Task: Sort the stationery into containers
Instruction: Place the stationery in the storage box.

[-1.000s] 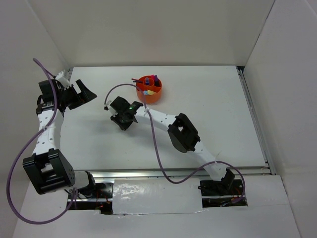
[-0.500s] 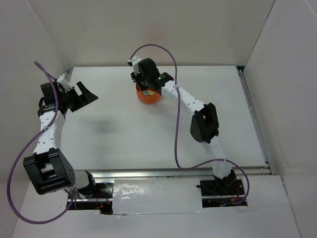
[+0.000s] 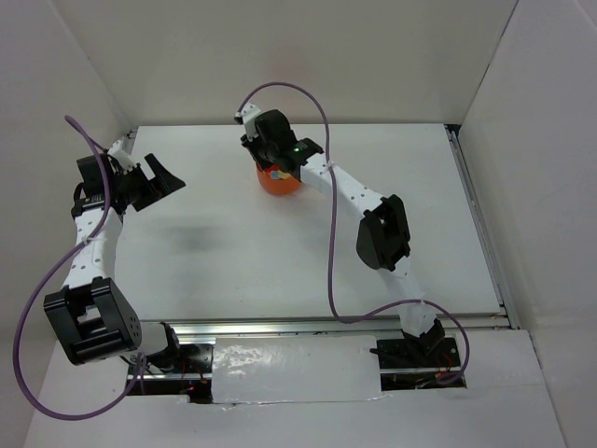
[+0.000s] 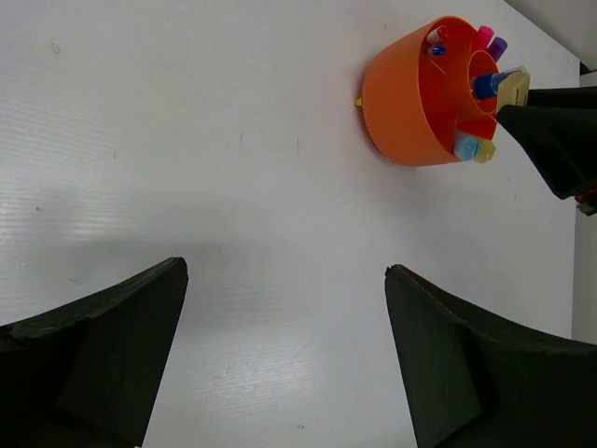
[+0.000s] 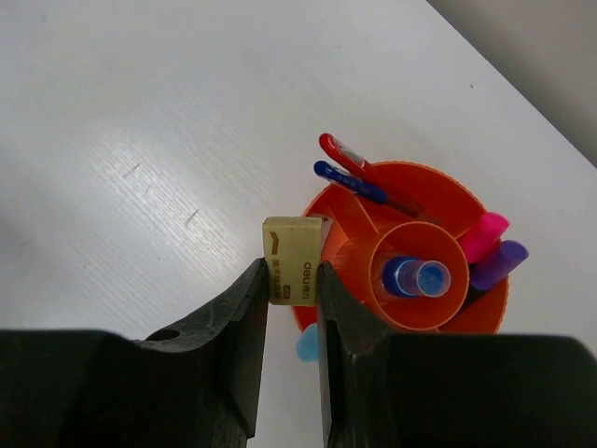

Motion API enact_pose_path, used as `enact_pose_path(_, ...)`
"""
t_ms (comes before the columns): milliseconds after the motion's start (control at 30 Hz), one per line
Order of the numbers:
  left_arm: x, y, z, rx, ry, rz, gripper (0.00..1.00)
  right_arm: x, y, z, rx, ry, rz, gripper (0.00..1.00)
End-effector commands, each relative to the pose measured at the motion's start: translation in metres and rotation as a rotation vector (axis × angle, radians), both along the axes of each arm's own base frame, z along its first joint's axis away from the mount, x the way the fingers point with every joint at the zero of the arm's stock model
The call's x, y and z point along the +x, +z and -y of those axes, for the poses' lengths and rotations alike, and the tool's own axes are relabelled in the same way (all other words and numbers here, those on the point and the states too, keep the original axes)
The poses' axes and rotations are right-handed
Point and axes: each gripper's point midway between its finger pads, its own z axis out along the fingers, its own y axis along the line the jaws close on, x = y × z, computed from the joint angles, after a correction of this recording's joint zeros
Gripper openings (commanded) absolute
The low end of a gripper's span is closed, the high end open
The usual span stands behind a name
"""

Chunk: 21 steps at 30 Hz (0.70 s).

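The round orange pot stands at the far middle of the table; it also shows in the left wrist view. It holds red and blue thin pens, a pink highlighter, a purple marker and a blue-capped clear bottle in its central tube. My right gripper is shut on a tan eraser and holds it just above the pot's rim. My left gripper is open and empty above bare table at the far left.
White walls enclose the table on the left, back and right. A metal rail runs along the right edge. A blue piece shows in the pot, at its rim, under my right fingers.
My right arm has swung from the table's middle up to the orange pot, carrying the tan eraser over its rim. The left arm has barely moved.
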Motion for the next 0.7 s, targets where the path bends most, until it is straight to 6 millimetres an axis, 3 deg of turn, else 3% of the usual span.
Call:
enact_pose_path(0, 0.002, 0.004, 0.0, -0.003, -0.009, 0.027, 0.99, 0.017, 0.012, 0.006, 0.009, -0.029, 0.068, 0.05)
enact_pose_path(433, 0.003, 0.001, -0.003, 0.011, -0.002, 0.001, 0.99, 0.025, -0.012, 0.012, -0.018, -0.042, 0.042, 0.06)
enact_pose_path(667, 0.005, 0.002, -0.004, 0.012, 0.001, 0.007, 0.99, 0.027, -0.024, 0.014, -0.039, -0.047, 0.03, 0.12)
